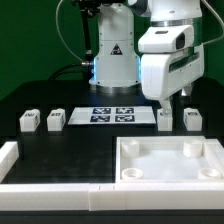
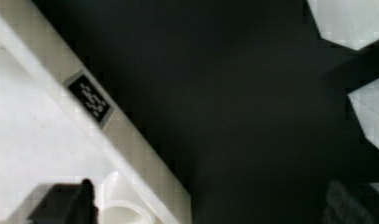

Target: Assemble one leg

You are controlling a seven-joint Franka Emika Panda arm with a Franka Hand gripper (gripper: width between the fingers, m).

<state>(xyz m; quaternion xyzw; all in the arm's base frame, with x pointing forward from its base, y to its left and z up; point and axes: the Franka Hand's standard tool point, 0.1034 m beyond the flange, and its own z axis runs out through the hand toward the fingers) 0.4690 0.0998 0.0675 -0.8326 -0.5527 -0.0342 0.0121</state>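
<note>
Right below the gripper [image 1: 165, 107], the leg [image 1: 165, 123] is partly covered by it, so contact cannot be told. Above the gripper the arm [image 1: 165, 50] runs off the picture. In the wrist view the fingers [image 2: 61, 203] are dark, blurred and cropped. Beside one, a white piece [image 2: 26, 130] is too blurred to identify.

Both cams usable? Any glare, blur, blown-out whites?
Exterior view: sharp and evenly lit, tabletop bright but its corner sockets readable, tags on the legs visible. Wrist view: soft focus, marker tag smeared, white surface beside it nearly featureless, fingers just dark blurs, one against the white tabletop, one against the black table.
</note>
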